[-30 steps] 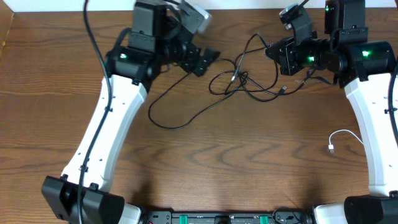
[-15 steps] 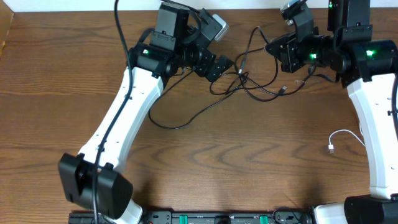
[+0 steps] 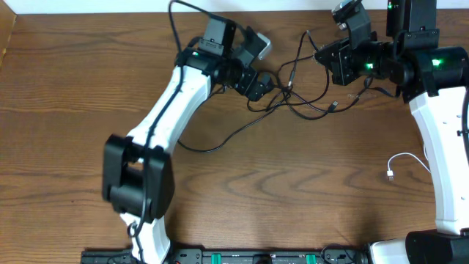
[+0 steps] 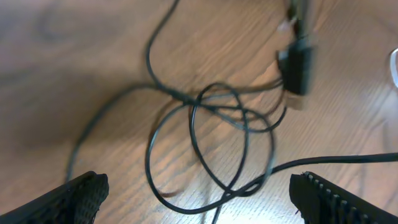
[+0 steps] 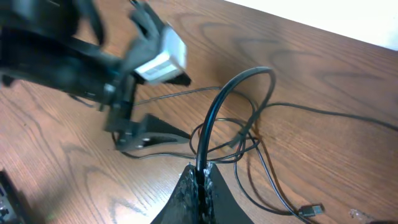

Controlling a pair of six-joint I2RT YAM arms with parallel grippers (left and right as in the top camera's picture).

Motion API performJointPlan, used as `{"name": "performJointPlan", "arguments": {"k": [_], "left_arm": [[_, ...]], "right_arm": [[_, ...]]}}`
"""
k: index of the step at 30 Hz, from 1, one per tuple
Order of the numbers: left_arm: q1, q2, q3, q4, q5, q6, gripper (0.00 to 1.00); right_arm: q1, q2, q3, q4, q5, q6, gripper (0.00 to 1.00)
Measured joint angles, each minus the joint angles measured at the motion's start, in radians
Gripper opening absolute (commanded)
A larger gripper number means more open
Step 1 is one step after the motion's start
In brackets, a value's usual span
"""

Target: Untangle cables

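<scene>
Thin black cables (image 3: pixel 293 99) lie knotted in loops on the wood at the back centre, and one long strand (image 3: pixel 212 143) trails toward the front left. My left gripper (image 3: pixel 261 83) stands open at the left edge of the tangle. In the left wrist view its gripper (image 4: pixel 199 208) hovers wide over the loops (image 4: pixel 214 127), and a black plug (image 4: pixel 297 65) lies beyond. My right gripper (image 3: pixel 320 57) is shut on a black strand. In the right wrist view the right gripper (image 5: pixel 201 177) pinches a strand that arches up as a black cable (image 5: pixel 239 84). A white cable (image 3: pixel 404 163) lies apart at the right.
The table's back edge (image 3: pixel 293 10) runs close behind both grippers. A small plug end (image 3: pixel 333 107) lies at the right side of the tangle. A black bar with green marks (image 3: pixel 256 257) runs along the front edge.
My left arm has swung right and reached out, bringing its open gripper up to the tangle. The right gripper has stayed almost in place, still shut on its strand.
</scene>
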Motion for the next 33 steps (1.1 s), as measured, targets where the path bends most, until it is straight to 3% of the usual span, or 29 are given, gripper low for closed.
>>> {"name": "performJointPlan", "arguments": {"k": [33], "left_arm": [[-0.051, 0.089, -0.003, 0.027, 0.005, -0.004, 0.98]], "right_arm": [[-0.035, 0.0, 0.0, -0.014, -0.008, 0.0, 0.01]]}}
